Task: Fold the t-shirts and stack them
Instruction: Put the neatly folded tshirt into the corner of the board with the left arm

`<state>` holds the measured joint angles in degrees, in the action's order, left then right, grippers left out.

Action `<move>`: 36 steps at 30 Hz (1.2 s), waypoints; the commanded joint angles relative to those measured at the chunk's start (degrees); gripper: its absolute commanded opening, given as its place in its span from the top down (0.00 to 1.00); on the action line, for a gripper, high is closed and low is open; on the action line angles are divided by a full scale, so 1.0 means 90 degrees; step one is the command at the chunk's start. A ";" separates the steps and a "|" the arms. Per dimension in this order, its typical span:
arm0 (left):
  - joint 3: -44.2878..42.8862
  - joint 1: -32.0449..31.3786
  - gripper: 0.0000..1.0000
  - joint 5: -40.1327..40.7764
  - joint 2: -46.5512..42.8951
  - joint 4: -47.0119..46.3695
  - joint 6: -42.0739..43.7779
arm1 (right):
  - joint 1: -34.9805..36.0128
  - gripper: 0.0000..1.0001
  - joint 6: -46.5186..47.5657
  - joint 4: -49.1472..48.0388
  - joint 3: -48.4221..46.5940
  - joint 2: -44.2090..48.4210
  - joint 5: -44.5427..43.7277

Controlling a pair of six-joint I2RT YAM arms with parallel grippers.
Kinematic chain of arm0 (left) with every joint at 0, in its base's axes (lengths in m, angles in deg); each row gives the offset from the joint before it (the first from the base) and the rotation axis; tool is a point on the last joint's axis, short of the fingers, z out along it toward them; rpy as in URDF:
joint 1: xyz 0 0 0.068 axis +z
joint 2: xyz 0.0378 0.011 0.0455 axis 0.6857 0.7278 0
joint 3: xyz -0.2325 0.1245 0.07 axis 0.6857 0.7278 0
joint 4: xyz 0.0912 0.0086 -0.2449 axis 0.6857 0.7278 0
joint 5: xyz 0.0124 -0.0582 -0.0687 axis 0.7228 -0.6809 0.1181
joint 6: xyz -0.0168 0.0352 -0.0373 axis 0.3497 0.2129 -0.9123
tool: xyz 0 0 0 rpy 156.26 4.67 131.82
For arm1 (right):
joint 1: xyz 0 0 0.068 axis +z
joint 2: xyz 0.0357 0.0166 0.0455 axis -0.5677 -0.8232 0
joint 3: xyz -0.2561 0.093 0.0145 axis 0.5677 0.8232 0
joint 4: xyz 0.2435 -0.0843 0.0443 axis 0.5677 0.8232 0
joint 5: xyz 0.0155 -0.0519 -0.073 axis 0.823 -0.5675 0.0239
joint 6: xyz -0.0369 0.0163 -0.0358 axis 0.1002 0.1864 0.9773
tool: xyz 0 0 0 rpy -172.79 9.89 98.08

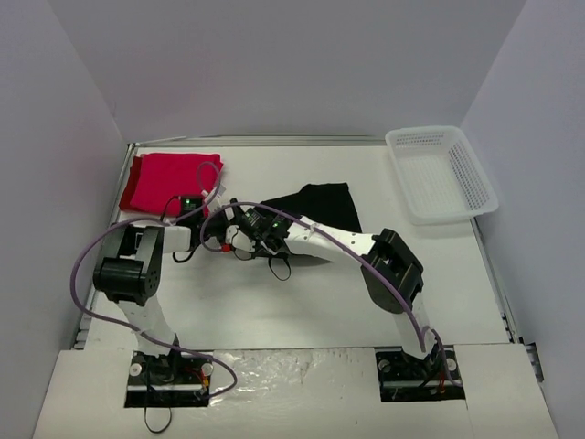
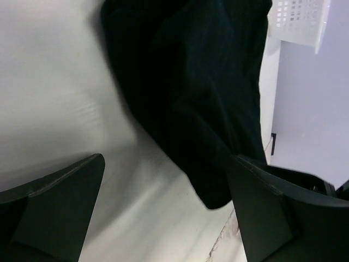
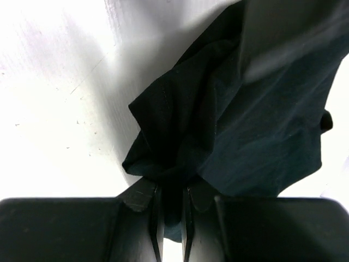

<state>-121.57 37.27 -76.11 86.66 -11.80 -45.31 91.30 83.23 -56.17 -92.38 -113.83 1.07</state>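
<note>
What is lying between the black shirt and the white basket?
Nothing: only bare table separates the black shirt from the white basket, as the top view shows.

No legible txt, labels, brands or nos. anywhere in any view; nothing readable on shirts, basket or arms.

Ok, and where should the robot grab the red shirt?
Probably by its near right corner, coming in from the middle of the table. The red shirt lies flat and folded, tucked into the table's far left corner, so only its near and right edges look easy to reach. At a corner a finger should slide under more easily.
</note>
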 commanded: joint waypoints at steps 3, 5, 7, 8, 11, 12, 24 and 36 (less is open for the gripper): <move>-0.0385 -0.0395 0.06 0.0160 0.0449 -0.1298 -0.1256 | -0.0002 1.00 -0.0019 0.0304 -0.0309 0.0213 -0.0137; -0.0395 -0.0483 0.06 0.0248 0.0722 -0.1686 -0.1588 | -0.0002 1.00 -0.0010 0.0333 -0.0367 0.0174 -0.0137; -0.0424 -0.0532 0.06 0.0249 0.0986 -0.2030 -0.1978 | -0.0002 1.00 -0.0010 0.0362 -0.0407 0.0126 -0.0127; -0.0473 -0.0551 0.06 0.0229 0.1074 -0.2099 -0.2029 | -0.0002 1.00 -0.0010 0.0362 -0.0416 0.0116 -0.0118; -0.0561 -0.0659 0.06 0.0258 0.1289 -0.2197 -0.2088 | -0.0002 1.00 -0.0019 0.0411 -0.0465 0.0057 -0.0108; -0.0571 -0.0698 0.06 0.0278 0.1328 -0.2245 -0.2097 | -0.0002 1.00 -0.0019 0.0411 -0.0485 0.0047 -0.0088; -0.1000 -0.0991 0.12 0.0142 0.2109 -0.2851 -0.2078 | -0.0022 1.00 -0.0029 0.0528 -0.0583 -0.0119 -0.0088; -0.1655 -0.0991 0.98 -0.0259 0.2412 -0.2588 -0.2068 | -0.0031 0.00 0.0117 0.0655 -0.0174 0.0172 0.0194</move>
<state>-134.51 28.49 -78.01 109.37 -35.53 -65.33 91.08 83.40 -53.83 -95.41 -115.49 1.79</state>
